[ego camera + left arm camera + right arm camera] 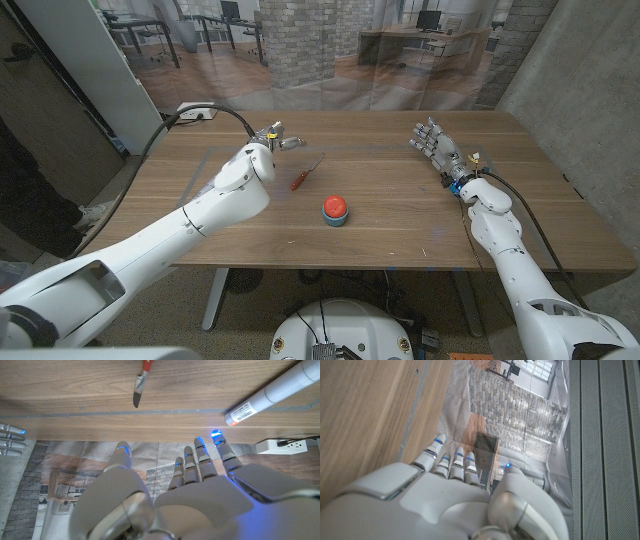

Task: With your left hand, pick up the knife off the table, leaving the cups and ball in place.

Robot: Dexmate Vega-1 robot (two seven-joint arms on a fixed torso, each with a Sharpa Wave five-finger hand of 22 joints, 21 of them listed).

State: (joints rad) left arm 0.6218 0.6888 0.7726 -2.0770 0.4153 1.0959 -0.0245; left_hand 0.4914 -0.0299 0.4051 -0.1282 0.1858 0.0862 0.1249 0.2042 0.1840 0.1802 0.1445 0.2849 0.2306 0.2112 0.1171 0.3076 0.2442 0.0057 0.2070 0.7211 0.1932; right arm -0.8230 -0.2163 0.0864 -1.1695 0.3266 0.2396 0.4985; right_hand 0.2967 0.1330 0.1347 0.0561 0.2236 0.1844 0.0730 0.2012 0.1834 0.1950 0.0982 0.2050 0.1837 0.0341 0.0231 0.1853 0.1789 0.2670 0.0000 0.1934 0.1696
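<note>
The knife [306,174], with a red handle and a short steel blade, lies on the wooden table [400,230] left of the middle. My left hand [277,135] hovers near the far edge, a little behind and to the left of the knife, holding nothing. In the left wrist view the left hand [190,485] has its fingers spread and the knife [141,380] lies beyond them, apart from the hand. A red ball on a small blue cup [336,209] stands in front of the knife. My right hand [436,141] is at the far right, fingers spread and empty.
A white power strip [196,114] with a black cable lies at the table's far left corner. A white pole with a barcode label [270,392] shows over the table in the left wrist view. A grey wall runs close along the right side [590,90].
</note>
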